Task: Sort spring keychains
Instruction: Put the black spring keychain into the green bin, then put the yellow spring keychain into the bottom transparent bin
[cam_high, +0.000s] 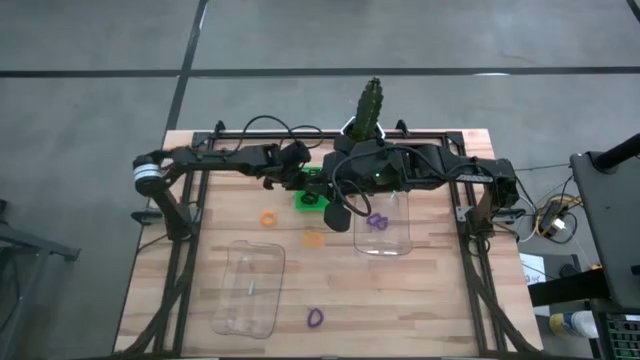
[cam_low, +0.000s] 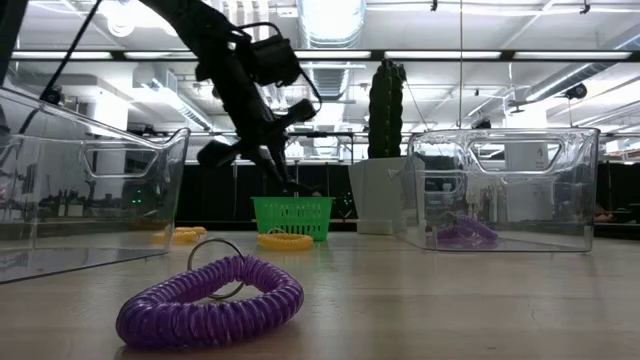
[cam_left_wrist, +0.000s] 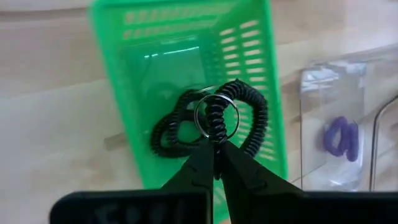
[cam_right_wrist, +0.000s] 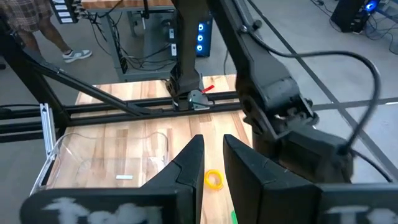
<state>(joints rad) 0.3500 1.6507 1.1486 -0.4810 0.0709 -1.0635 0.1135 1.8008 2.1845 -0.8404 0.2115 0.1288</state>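
Note:
A black spring keychain (cam_left_wrist: 249, 118) with a metal ring (cam_left_wrist: 216, 116) is over the green tray (cam_left_wrist: 180, 50), with my left gripper (cam_left_wrist: 214, 148) shut on it. Another black loop (cam_left_wrist: 169, 134) lies beside it in the tray. Whether that loop is a separate keychain, I cannot tell. Two orange keychains (cam_high: 267, 218) (cam_high: 314, 238) and a purple one (cam_high: 315, 318) lie on the table. More purple ones (cam_high: 376, 221) sit in the right clear box (cam_high: 400, 240). My right gripper (cam_right_wrist: 208, 163) waits open, high above the table. My left gripper pinches the black keychain's coil (cam_left_wrist: 215, 132) just beside its metal ring, between the two fingertips. The fingers slant down at it from above the tray. The rest of the coil curves away below the fingertips inside the tray's outline. Whether it rests on the tray floor does not show.
An empty-looking clear box (cam_high: 250, 288) lies at the near left. A tall green plant (cam_high: 370, 105) stands at the far edge behind the tray. Dark frame bars (cam_high: 185, 240) run along both table sides. Bare wood lies between the two boxes.

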